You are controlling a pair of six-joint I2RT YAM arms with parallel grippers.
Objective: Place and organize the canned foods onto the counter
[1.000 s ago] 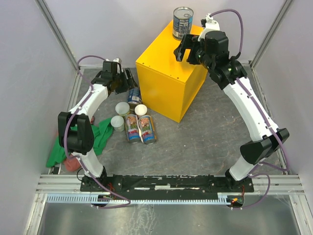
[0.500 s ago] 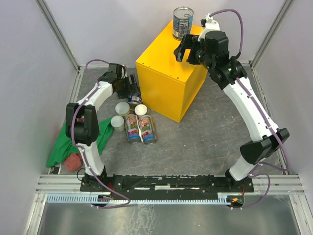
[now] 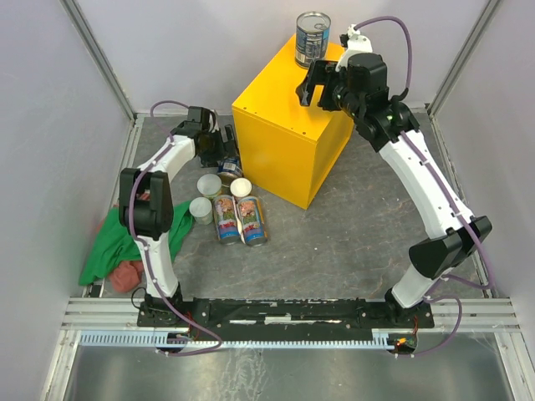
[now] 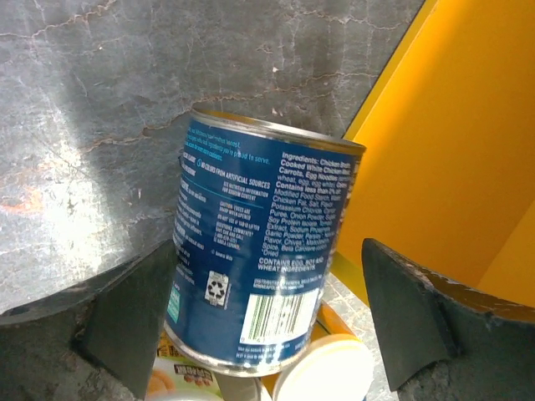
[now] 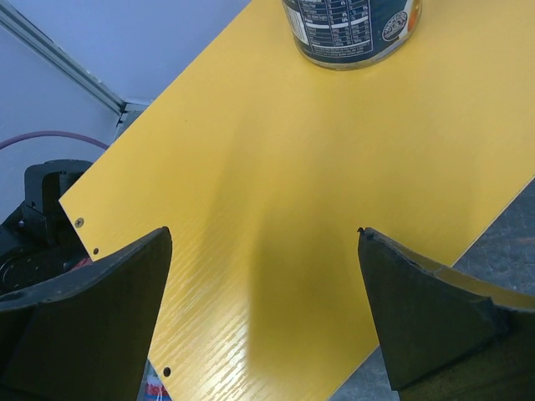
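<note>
Yellow counter (image 3: 284, 142), upper centre of the overhead view: one blue can (image 3: 313, 38) stands upright at its far corner, probably parked there so the near top stays free. The right gripper (image 5: 261, 238) hovers over that bare top, jaws wide apart, holding nothing. The left gripper (image 4: 267, 251), at floor level left of the counter, has its jaws apart astride the second blue can (image 4: 251, 209). That can sits just beside the counter wall, so room is tight there and open floor lies opposite. Lower down, two slim cans (image 3: 240, 220) lie flat and small cans (image 3: 209, 184) crowd the approach.
</note>
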